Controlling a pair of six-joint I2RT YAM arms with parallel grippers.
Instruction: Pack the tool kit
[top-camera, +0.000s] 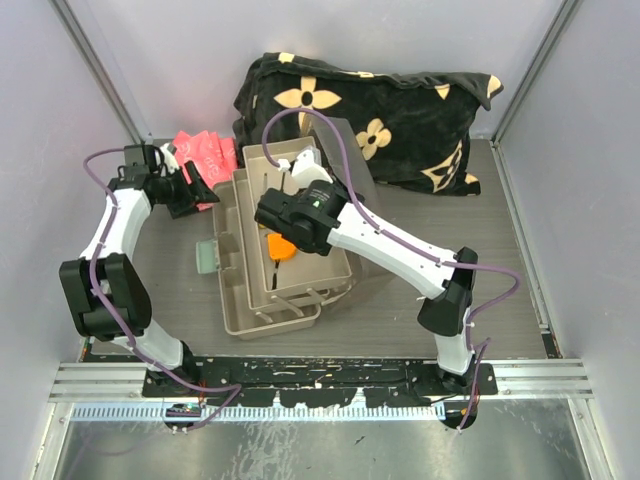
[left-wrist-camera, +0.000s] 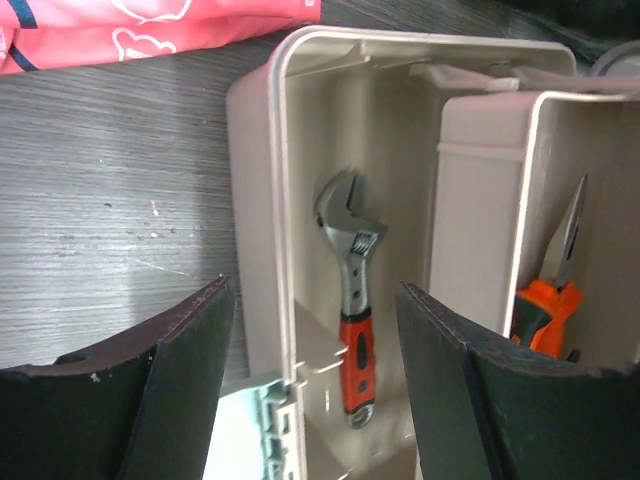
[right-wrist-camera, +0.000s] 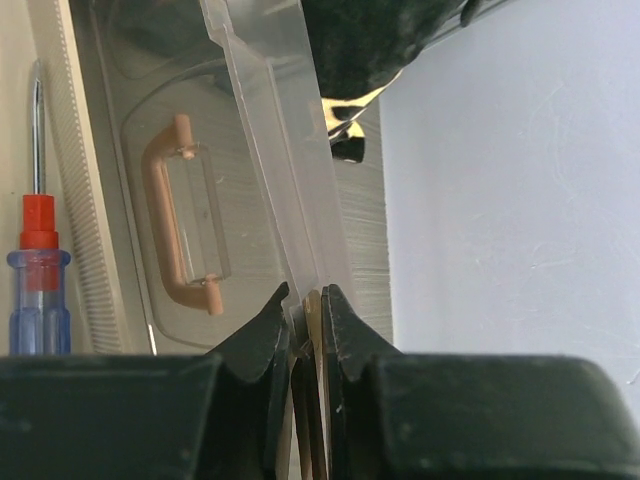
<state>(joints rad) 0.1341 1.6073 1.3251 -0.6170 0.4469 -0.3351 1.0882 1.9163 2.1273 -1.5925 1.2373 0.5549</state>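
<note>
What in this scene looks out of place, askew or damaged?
Nothing looks spilled or broken. The wrench and pliers lie in the toolbox. The right jaws pinch its open clear lid. The pink packet and the black pillow on the table by it are no tools.

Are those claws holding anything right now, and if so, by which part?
The right gripper pinches the translucent lid by its thin edge. The left gripper is open above the wrench, holding nothing.

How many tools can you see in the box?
4: an adjustable wrench lying in the toolbox, needle-nose pliers in the tray beside it, an orange tape measure, and a screwdriver next to the clear lid. More may be hidden.
</note>
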